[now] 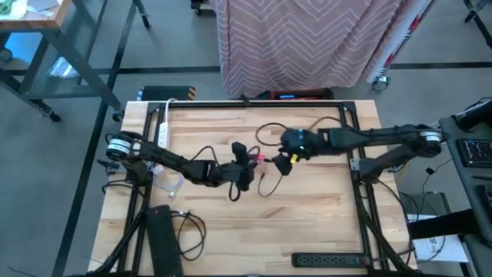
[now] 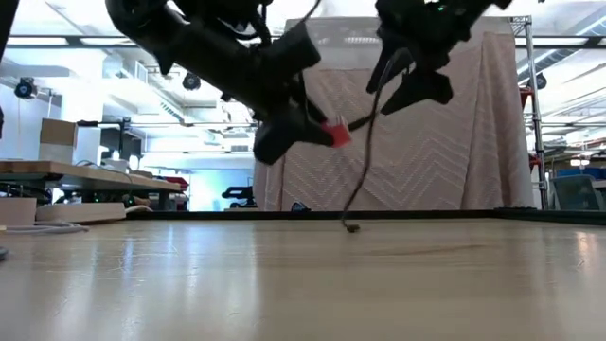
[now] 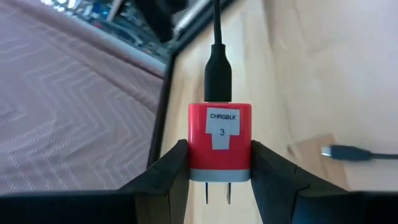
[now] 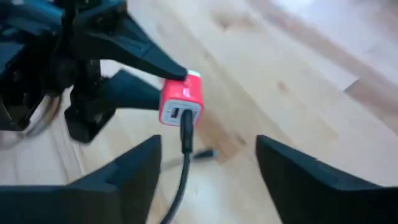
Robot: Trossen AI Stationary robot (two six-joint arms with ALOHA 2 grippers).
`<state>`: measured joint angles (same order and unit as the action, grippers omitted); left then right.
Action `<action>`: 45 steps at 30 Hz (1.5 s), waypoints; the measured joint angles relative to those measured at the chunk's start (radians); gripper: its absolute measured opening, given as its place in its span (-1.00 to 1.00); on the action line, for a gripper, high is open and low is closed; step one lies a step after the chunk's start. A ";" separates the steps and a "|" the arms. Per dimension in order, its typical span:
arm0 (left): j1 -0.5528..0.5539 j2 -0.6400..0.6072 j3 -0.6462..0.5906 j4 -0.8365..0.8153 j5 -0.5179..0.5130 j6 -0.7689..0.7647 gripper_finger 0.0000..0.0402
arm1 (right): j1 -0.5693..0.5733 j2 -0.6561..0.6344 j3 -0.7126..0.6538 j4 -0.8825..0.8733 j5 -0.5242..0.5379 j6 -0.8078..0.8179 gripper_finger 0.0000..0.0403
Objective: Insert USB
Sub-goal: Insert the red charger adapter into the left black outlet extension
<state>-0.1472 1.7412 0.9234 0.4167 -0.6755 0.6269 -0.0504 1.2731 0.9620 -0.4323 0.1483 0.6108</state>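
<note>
label: "CHRGBLK 3" on red charger | left gripper fingers clamp charger's sides, above the tabletop | black USB cable plugged into charger | right gripper fingers spread, just beside charger, cable between them

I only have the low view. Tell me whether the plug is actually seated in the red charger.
Observer: Yes. In the left wrist view the black USB plug sits in the red charger.
Operator: Confirm who holds the charger.
Observer: The left gripper, fingers against both sides, prongs pointing back at its camera.
Operator: Report the right gripper.
Observer: The right gripper is open, its fingers clear of the black cable.
</note>
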 joint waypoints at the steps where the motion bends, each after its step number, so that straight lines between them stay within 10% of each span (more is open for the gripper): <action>1: 0.000 -0.004 -0.002 0.017 -0.002 -0.001 -0.38 | 0.015 -0.017 -0.030 0.055 0.031 0.025 0.39; 21: 0.004 -0.001 0.032 0.136 0.060 0.045 -0.38 | 0.045 0.103 -0.158 0.468 0.114 0.115 0.69; 35: 0.005 -0.001 0.032 0.141 0.057 0.021 -0.31 | 0.045 0.097 -0.150 0.478 0.083 0.094 -0.36; 45: -0.035 -0.045 0.032 0.105 0.062 -0.020 -0.23 | 0.065 0.048 -0.149 0.431 0.033 -0.037 -0.36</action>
<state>-0.1827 1.6966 0.9556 0.5220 -0.6133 0.6074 0.0142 1.3211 0.8127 -0.0012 0.1813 0.5736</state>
